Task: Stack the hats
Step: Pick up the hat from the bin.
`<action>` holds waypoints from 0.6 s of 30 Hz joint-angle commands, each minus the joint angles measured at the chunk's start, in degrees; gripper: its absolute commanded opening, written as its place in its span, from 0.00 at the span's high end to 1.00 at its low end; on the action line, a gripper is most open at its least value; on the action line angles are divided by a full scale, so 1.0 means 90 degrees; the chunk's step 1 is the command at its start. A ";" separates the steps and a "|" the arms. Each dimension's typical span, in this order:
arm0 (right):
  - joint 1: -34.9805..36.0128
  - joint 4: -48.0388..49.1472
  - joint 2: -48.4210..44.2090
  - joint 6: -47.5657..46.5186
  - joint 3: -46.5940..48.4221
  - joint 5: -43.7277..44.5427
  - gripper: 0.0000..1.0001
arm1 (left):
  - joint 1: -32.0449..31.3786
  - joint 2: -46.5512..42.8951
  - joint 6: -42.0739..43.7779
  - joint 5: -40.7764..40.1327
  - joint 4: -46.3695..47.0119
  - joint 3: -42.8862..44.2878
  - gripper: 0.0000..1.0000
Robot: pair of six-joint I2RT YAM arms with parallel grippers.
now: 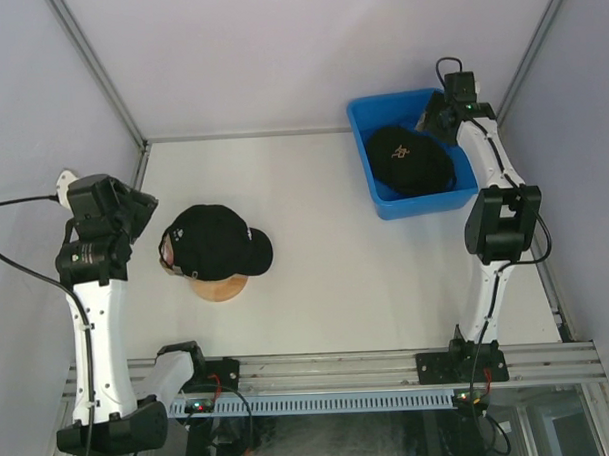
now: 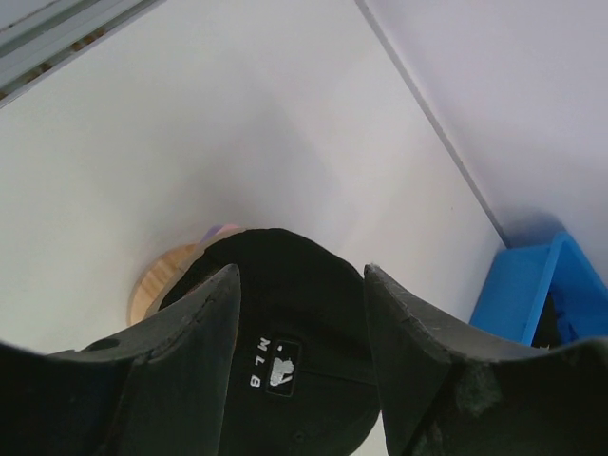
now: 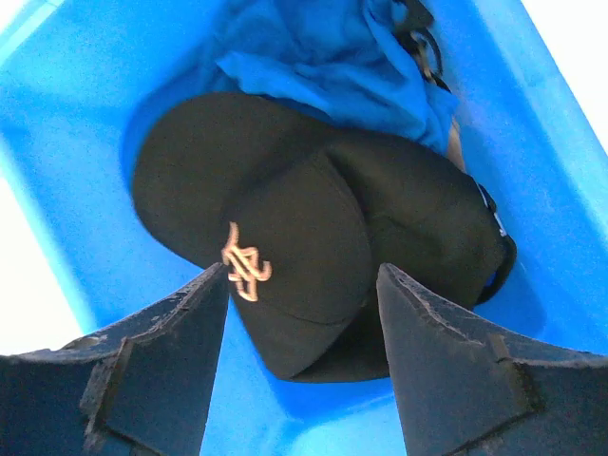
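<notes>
A black hat (image 1: pixel 217 241) with a small white mark (image 2: pixel 278 369) sits on top of the round wooden stand (image 1: pixel 219 288); a sliver of lavender and pink fabric (image 2: pixel 220 231) peeks out beneath it. My left gripper (image 1: pixel 144 216) hovers just left of it, open, with nothing between its fingers (image 2: pixel 214 313). A second black hat (image 3: pixel 304 218) with a tan stitched logo lies in the blue bin (image 1: pixel 366 126), on top of a blue hat (image 3: pixel 323 57). My right gripper (image 3: pixel 302 271) hangs open over this hat, not touching it.
The blue bin (image 2: pixel 532 285) stands at the back right, close to the right wall. Grey walls with metal posts close in the white table on three sides. The arm bases and a rail run along the near edge.
</notes>
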 commanded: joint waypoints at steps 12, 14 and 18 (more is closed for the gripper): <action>-0.0011 0.0364 0.0624 0.0056 -0.0363 -0.0209 0.37 | -0.0486 0.0230 0.0418 0.0334 0.0443 0.0436 0.41; -0.0025 0.0384 0.0713 0.0117 -0.0362 -0.0313 0.37 | -0.0499 0.0232 0.0416 0.0349 0.0482 0.0405 0.41; -0.0056 0.0439 0.0867 0.0194 -0.0369 -0.0446 0.40 | -0.0511 0.0231 0.0442 0.0335 0.0499 0.0383 0.41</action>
